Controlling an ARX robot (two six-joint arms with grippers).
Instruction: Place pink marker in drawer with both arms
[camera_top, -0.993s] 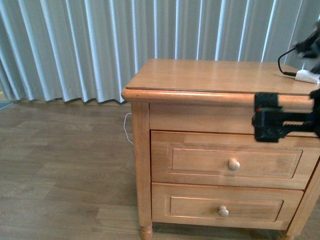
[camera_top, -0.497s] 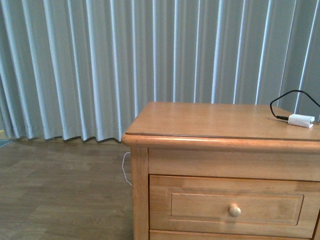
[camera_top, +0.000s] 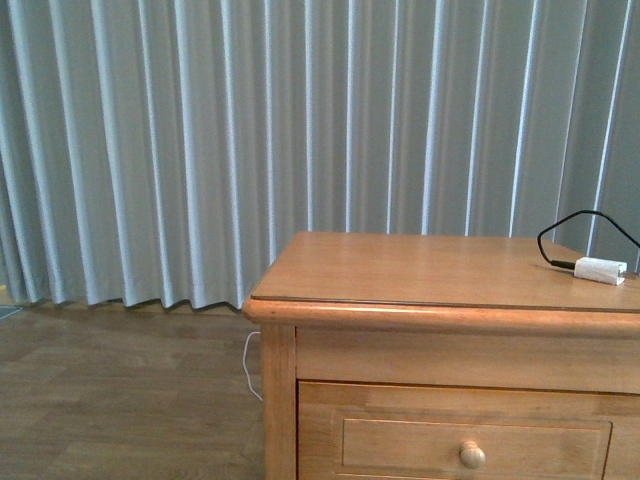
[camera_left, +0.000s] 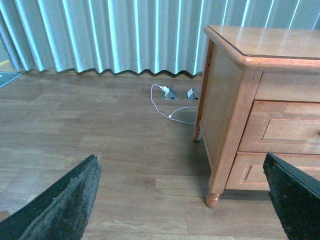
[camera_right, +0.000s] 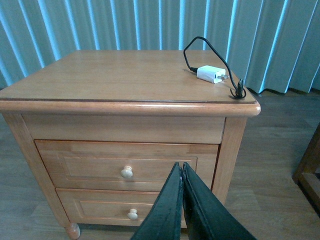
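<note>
Front view: the camera had tilted upward, pushing the drawer to the bottom edge, closed; no arm remained visible. Left wrist: left gripper gaped empty over floor. Right wrist: right gripper was pressed closed, empty. The pink marker appeared nowhere.

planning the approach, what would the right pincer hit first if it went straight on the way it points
Probably the upper drawer front, beside its round knob; the shut right pincer aims at the cabinet face, though depth is unclear.
</note>
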